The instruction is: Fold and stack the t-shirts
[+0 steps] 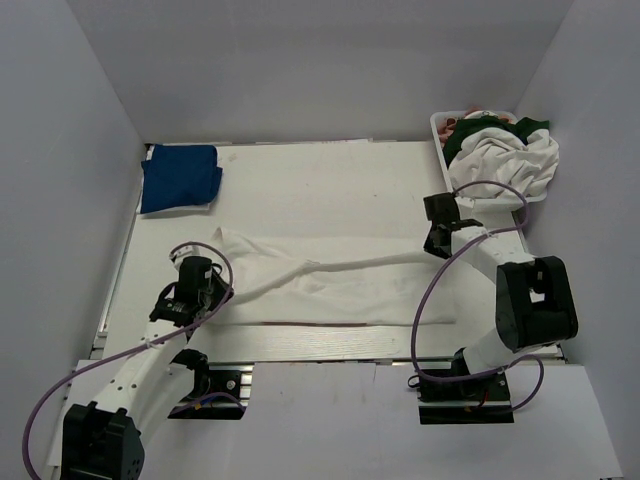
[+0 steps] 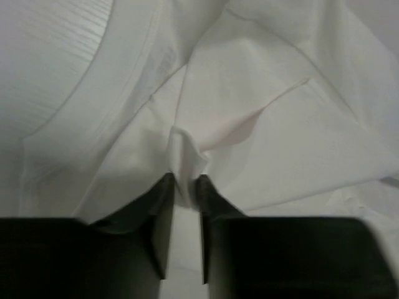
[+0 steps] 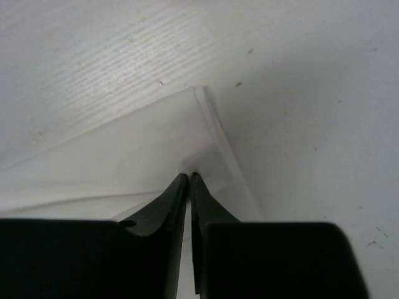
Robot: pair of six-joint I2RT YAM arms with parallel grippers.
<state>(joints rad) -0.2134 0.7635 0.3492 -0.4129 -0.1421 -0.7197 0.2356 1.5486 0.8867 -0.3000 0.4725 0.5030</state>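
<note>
A white t-shirt lies spread across the table's near half, with a twisted ridge running from left to right. My left gripper is at the shirt's left end. In the left wrist view its jaws stand a little apart with a raised fold of the white cloth between the tips. My right gripper is at the shirt's right end. There it is shut on the hemmed corner of the white cloth, low over the table. A folded royal-blue t-shirt lies at the back left.
A white lattice basket stands at the back right, heaped with a white tee and a dark green one. White walls enclose the table on three sides. Purple cables loop from both arms.
</note>
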